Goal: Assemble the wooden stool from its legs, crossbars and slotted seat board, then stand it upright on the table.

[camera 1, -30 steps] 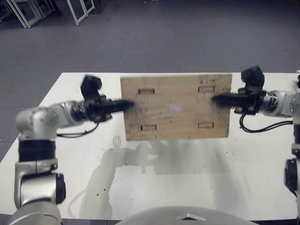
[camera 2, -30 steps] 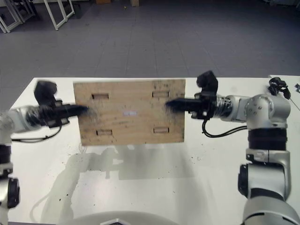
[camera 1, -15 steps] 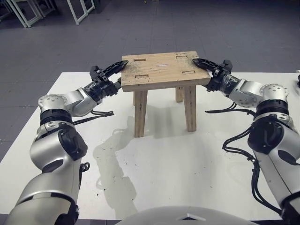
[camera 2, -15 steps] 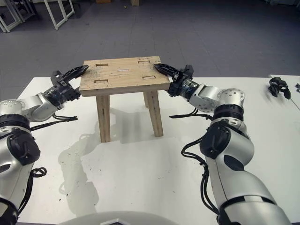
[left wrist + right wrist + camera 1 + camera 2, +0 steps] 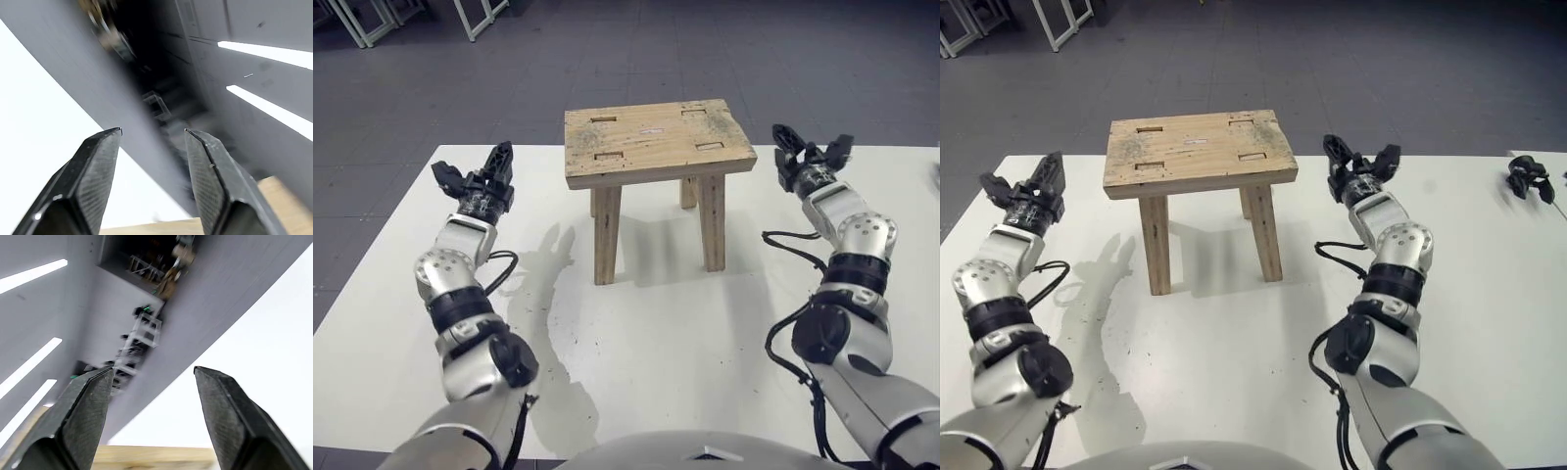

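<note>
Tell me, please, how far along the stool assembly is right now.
Done: the wooden stool stands upright on the white table, slotted seat board on top, legs down. In hand: nothing; the left gripper and right gripper are open, each off to one side of the stool, not touching it. Left: nothing visible, apart perhaps from drawing the arms back.

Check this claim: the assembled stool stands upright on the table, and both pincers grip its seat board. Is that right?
Not quite. The stool stands upright on the table, but the left pincer and right pincer are open, clear of its seat board, as the left eye view shows.
</note>
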You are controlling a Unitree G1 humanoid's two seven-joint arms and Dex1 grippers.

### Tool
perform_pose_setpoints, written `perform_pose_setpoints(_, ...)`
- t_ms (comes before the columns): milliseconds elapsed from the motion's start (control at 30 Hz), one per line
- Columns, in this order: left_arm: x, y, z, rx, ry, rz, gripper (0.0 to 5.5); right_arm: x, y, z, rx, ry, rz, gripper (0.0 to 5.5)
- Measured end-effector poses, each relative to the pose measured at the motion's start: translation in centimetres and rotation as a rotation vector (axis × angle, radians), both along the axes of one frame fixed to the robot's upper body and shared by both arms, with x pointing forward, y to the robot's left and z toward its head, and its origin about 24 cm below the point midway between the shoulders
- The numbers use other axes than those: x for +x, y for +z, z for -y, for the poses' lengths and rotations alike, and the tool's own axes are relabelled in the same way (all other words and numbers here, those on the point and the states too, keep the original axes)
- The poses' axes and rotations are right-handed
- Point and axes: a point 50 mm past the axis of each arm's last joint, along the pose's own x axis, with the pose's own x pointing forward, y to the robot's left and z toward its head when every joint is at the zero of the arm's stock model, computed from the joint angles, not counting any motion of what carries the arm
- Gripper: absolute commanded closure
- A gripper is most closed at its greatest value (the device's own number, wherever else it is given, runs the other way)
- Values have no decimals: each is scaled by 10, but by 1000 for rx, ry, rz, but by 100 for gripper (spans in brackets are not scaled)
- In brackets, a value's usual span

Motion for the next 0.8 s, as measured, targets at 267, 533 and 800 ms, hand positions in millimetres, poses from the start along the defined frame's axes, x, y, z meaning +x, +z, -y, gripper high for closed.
perform_pose_setpoints(267,-75,28,92,844,245,376,314,-71,-20,-46,-896,-131,308,252)
perform_pose_setpoints(533,-93,8,111,912,260,343,314,-104,-32,-59,-973,-182,397,252)
perform_pose_setpoints(800,-94,6,114,908,241,340,314,-111,-36,-59,-955,-197,373,252)
